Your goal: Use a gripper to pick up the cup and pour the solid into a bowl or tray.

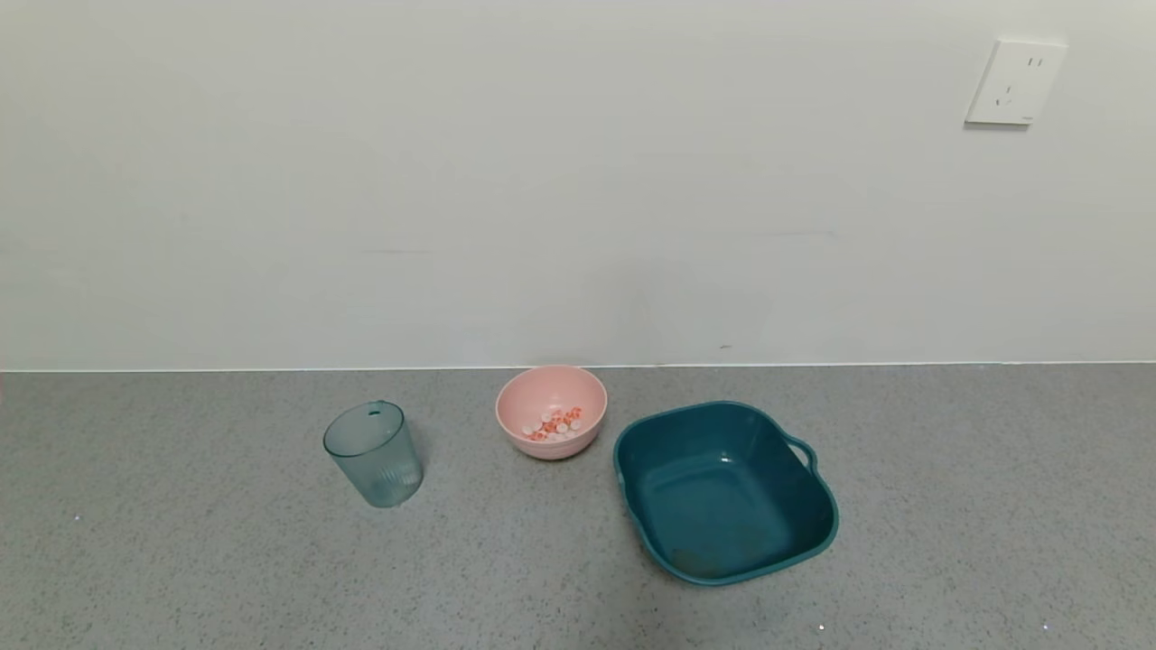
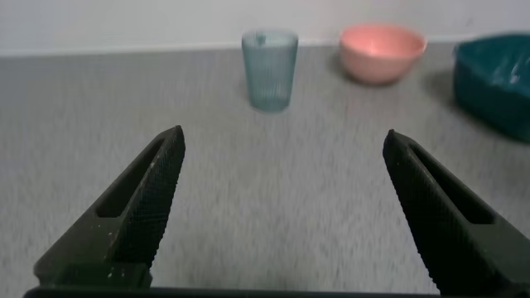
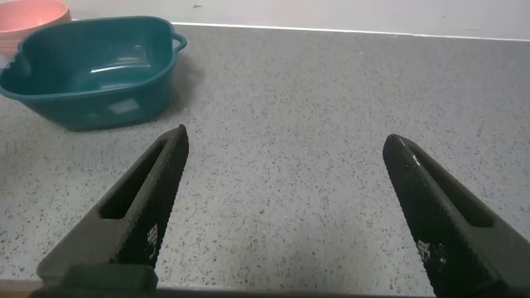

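Observation:
The translucent blue-green cup stands upright on the grey counter, left of the pale-pink bowl. The orange-red and white solid lies in the bowl; the cup looks empty. Neither arm shows in the head view. My left gripper is open and empty above bare counter, with the cup and the bowl well ahead of it. My right gripper is open and empty above the counter, apart from the bowl's rim.
A dark teal squarish tray with handles sits right of the bowl, empty; it also shows in the left wrist view and the right wrist view. A white wall rises behind the counter, with a socket.

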### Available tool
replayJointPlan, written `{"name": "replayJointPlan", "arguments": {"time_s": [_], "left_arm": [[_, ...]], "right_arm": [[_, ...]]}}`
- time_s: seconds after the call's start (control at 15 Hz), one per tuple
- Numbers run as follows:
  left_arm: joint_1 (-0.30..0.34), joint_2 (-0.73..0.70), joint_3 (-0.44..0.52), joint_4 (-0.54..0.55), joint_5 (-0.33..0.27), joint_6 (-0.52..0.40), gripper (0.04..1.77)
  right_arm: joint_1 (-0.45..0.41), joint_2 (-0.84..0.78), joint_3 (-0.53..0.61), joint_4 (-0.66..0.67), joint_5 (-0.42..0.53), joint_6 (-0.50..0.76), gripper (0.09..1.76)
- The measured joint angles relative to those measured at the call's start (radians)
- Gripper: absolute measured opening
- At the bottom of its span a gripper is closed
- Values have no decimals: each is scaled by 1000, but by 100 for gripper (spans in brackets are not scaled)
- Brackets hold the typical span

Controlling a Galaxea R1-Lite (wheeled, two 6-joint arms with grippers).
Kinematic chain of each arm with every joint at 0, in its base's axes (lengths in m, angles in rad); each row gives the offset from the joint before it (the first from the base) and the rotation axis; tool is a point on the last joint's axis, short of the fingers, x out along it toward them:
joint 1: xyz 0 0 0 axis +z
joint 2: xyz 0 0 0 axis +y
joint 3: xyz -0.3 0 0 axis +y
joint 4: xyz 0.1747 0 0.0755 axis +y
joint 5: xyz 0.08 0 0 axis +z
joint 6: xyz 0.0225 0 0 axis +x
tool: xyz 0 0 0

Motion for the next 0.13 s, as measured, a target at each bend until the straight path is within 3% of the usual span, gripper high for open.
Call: {"name": "replayJointPlan", "arguments": {"time_s": [0.13], "left_arm": [[0,0,-6,14,16,1,172]], "right_arm": [[0,0,0,0,0,0,171]]}}
